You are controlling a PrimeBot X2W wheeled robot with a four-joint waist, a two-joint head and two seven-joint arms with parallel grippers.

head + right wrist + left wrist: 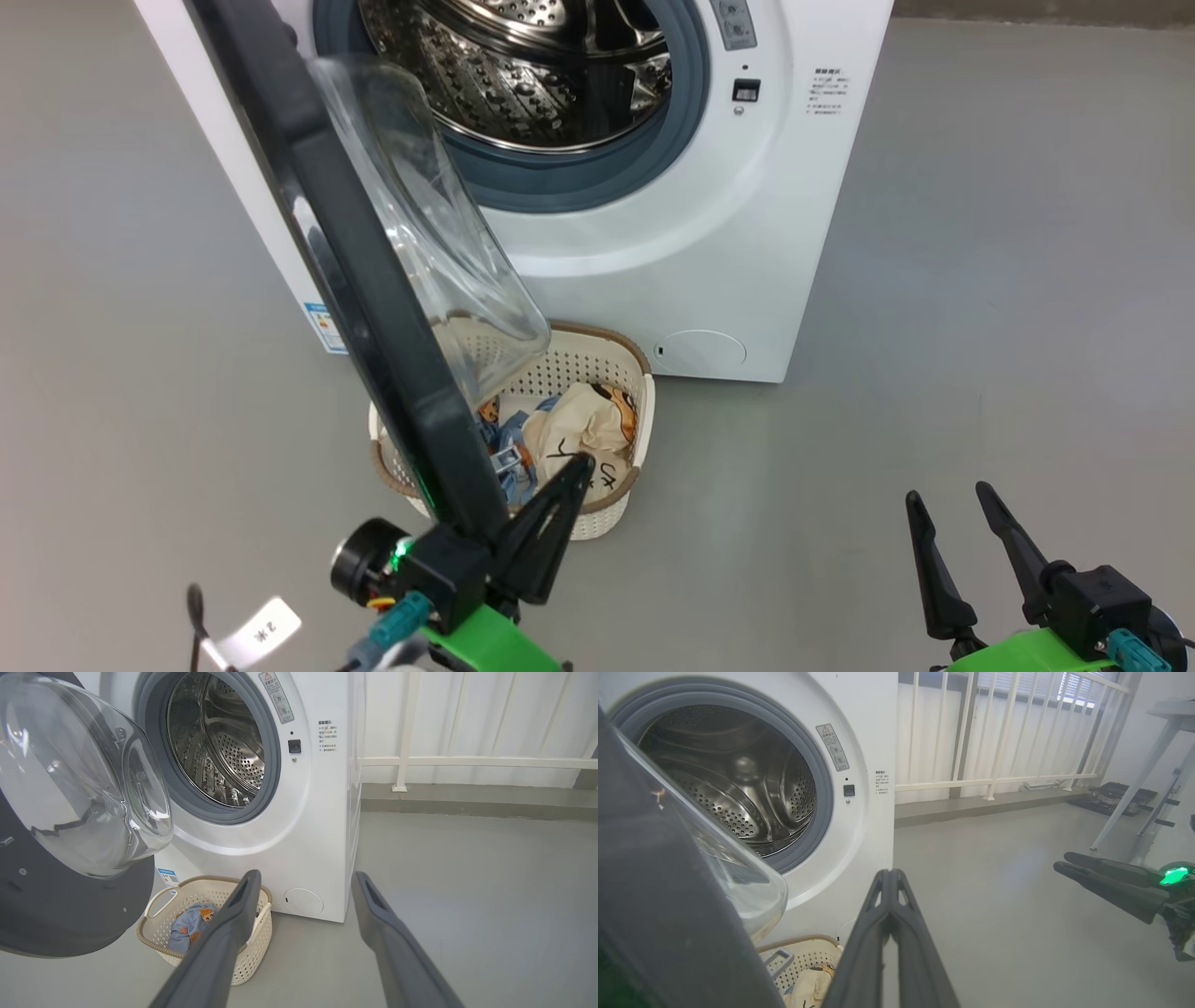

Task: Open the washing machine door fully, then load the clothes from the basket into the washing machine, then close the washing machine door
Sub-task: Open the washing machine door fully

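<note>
Clock: read on the head view, 12 pointing away from the robot.
Left gripper [580, 464]: at 6, fingers pressed together and holding nothing. The tip is over the basket's near rim, just beside the door's free edge. I cannot tell whether it touches the door.
Right gripper [948, 495]: at 4, fingers spread and empty, over bare floor, well apart from everything.
Tag [266, 627]: a white slip at 7, out of the way.
Basket [597, 518]: at 12 of the left gripper, on the floor against the machine's foot.
Clothes: both lie in the basket, cream garment [583, 425] on the 3 side and blue garment [509, 434] on the 9 side.
Door [373, 308]: swung out edge-on from 11 towards 6. Its glass bowl overhangs the basket's 9 side.
Obstacle: the door covers part of the blue garment, so a straight reach down from 9 is blocked.
Risk, door: probably not fully open. A glancing push with closed fingers could slip off the glossy rim and let it swing back.
Risk, basket: the closed tip could snag the cream garment or nudge the light basket.
Machine [747, 233]: at 12 to 1. The drum [523, 75] is open, with no clothes seen inside.
Beyond: railing [994, 728] and table legs [1134, 793], well apart.
</note>
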